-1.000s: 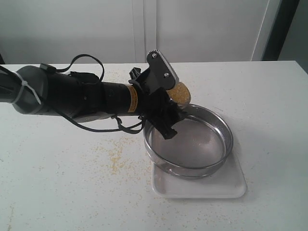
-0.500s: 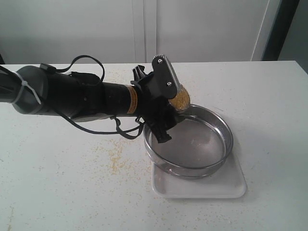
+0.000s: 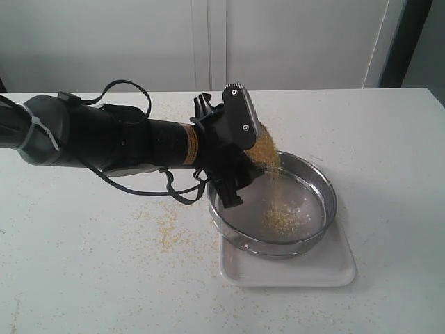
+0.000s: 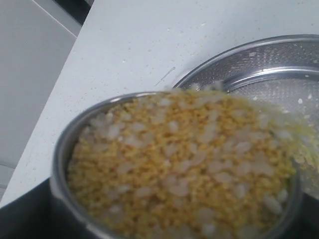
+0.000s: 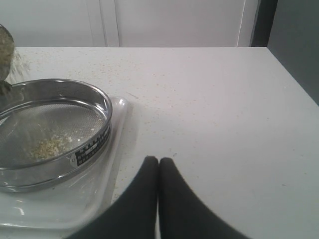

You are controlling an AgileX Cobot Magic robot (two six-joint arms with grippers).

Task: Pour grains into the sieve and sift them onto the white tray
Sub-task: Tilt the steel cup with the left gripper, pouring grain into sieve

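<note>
Grains: golden-yellow and pale grains [image 3: 268, 154] are spilling over the lip of a tilted steel cup [image 4: 61, 154] and gathering in a small heap on the mesh.
Sieve: the sieve [image 3: 325, 186] is sitting on top of the white tray [image 3: 327, 268], catching the stream near its middle.
Left claw: the left claw [image 3: 242, 149] is clamping the cup and tipping it above the sieve's rim.
Right claw: the right claw [image 5: 158, 167] is pressing its fingers together on nothing, near the tray.
Worktop: the white worktop [image 3: 104, 278] is carrying the tray, with stray yellow specks lying scattered beside the sieve.
</note>
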